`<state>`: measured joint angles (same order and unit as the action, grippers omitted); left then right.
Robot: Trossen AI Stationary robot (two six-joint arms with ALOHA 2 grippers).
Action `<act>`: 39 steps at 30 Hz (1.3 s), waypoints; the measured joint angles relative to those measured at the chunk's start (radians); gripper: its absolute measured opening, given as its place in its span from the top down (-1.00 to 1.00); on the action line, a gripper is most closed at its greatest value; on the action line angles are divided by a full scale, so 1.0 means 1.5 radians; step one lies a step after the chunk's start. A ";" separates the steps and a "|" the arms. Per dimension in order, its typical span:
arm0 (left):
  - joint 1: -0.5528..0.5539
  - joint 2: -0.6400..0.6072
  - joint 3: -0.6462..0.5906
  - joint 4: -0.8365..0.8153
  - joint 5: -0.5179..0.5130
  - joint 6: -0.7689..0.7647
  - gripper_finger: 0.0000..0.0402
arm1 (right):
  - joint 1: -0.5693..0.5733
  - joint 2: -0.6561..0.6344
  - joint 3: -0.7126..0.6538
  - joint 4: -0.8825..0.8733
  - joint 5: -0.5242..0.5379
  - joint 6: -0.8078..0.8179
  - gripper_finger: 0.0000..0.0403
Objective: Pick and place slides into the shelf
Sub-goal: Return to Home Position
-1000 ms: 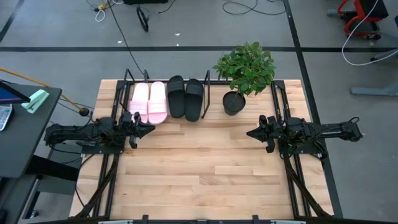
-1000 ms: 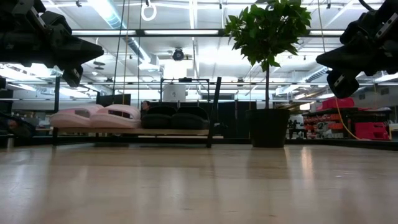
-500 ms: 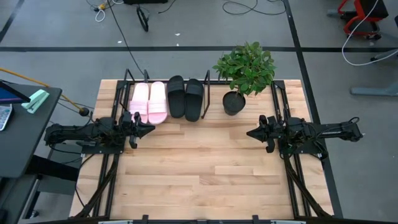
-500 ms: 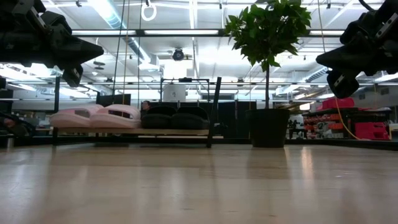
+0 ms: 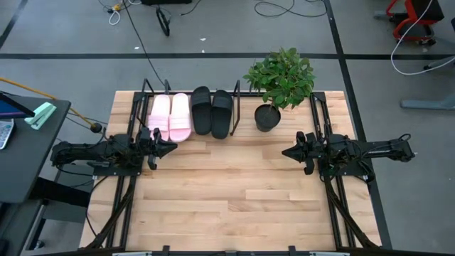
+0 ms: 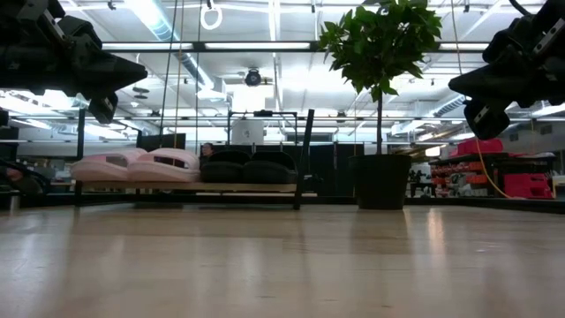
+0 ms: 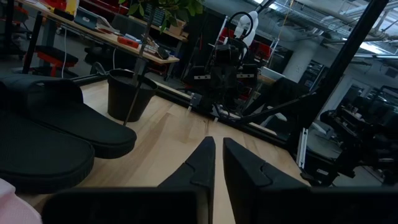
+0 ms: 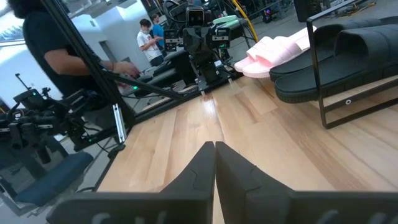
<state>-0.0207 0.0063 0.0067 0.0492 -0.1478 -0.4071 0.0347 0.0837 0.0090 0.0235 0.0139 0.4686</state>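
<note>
Your slides (image 5: 202,112) fill the shelf (image 5: 237,117) at 12 o'clock, with the plant (image 5: 281,75) just at its 3. Left pincer (image 5: 172,147) at 9 and right pincer (image 5: 285,152) at 3 are both closed and empty above the table (image 5: 234,186).

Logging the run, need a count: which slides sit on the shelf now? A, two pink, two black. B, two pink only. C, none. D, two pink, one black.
A: the high view shows two pink slides and two black slides side by side in the shelf; left gripper and right gripper hang apart from it.
</note>
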 joint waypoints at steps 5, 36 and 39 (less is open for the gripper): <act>0.000 0.000 0.000 0.000 0.000 0.000 0.86 | 0.000 0.000 0.000 0.000 0.000 0.000 0.90; 0.000 0.000 0.000 0.000 0.000 0.000 0.88 | 0.000 0.000 0.000 0.000 0.000 0.000 0.91; 0.000 0.000 0.000 0.000 0.000 0.000 0.86 | 0.000 0.000 0.000 0.000 0.000 0.000 0.91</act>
<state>-0.0206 0.0063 0.0067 0.0494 -0.1478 -0.4068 0.0347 0.0837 0.0090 0.0231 0.0138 0.4686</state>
